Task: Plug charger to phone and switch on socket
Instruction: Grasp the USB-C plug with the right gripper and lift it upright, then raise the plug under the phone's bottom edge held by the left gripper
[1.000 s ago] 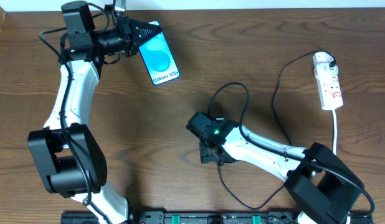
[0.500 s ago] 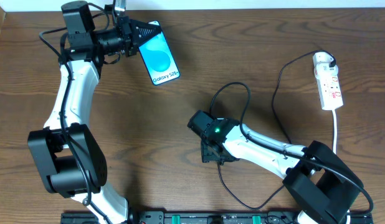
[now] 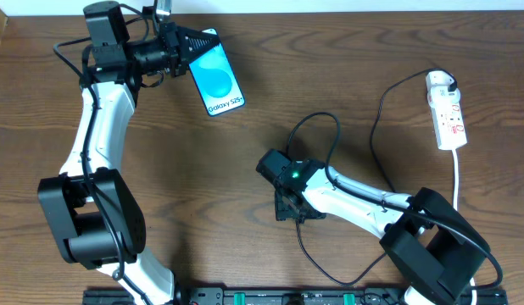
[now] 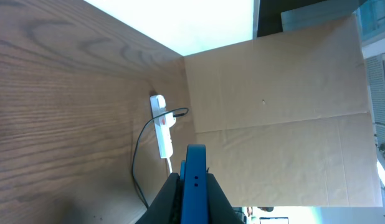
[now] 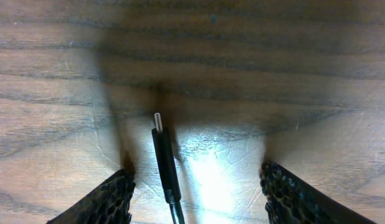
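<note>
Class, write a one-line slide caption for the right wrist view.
Open right gripper poised over the charger lying on the wooden table.

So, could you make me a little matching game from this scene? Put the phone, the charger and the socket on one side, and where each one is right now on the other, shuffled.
Things:
1. phone
2. charger, its connector tip
3. socket

Places:
A. at the right side of the table, with no arm touching it
B. lying flat between the open fingers of the right gripper, not gripped
C. clamped by one end in the left gripper, at the far left

Pairs: 1-C, 2-B, 3-A
</note>
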You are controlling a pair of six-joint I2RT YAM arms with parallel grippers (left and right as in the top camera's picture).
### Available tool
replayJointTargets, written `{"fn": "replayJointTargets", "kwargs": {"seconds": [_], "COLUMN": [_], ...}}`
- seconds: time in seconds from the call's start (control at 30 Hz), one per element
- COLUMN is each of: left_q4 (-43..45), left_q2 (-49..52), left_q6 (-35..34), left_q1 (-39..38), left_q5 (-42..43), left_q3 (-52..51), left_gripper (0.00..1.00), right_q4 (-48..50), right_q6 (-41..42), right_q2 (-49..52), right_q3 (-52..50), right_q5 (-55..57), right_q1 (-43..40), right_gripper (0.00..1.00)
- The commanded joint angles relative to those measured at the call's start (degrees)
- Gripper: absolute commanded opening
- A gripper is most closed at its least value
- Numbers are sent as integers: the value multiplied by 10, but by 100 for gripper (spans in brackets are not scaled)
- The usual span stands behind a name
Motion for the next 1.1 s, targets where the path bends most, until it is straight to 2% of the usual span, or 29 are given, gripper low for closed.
{"fn": "replayJointTargets", "kwargs": {"seconds": [0.0, 0.07, 0.13, 0.27, 0.3, 0.4, 0.53, 0.6, 0.67, 0.7, 0.73, 0.8, 0.93, 1.07], "left_q4": [3, 2, 2, 2, 2, 2, 2, 3, 17, 30, 38, 76, 173, 288], "left_q2": [-7, -7, -7, -7, -7, -7, -7, -7, -7, -7, -7, -7, -7, -7], "left_q6": [5, 5, 6, 5, 5, 5, 5, -3, -26, -37, -42, -71, -153, -245], "left_q1": [2, 2, 2, 2, 2, 2, 2, 3, 3, 3, 3, 3, 3, 3], "left_q5": [18, 18, 18, 18, 18, 18, 18, 20, 21, 23, 25, 29, 29, 29], "left_q3": [0, 0, 0, 0, 0, 0, 0, 0, 0, 0, 0, 0, 0, 0], "left_gripper": [7, 7, 7, 7, 7, 7, 7, 8, 7, 7, 7, 7, 7, 8], "right_q4": [1, 1, 1, 1, 1, -4, 11, 57, 161, 202, 223, 279, 344, 453], "right_q6": [-4, -4, -4, -4, -4, -4, -55, -118, -243, -277, -290, -315, -315, -315], "right_q2": [10, 10, 10, 10, 10, 9, 7, 7, 7, 7, 7, 7, 7, 7], "right_q3": [9, 9, 9, 9, 10, 16, 22, 22, 22, 22, 22, 22, 22, 22], "right_q5": [-7, -8, -8, -8, -8, -18, -90, -191, -430, -514, -549, -620, -657, -738], "right_q1": [-5, -6, -6, -6, -6, -22, -84, -132, -195, -215, -223, -240, -247, -245], "right_gripper": [59, 54, 43, 5, 1, 1, 1, 1, 1, 1, 1, 1, 1, 1]}}
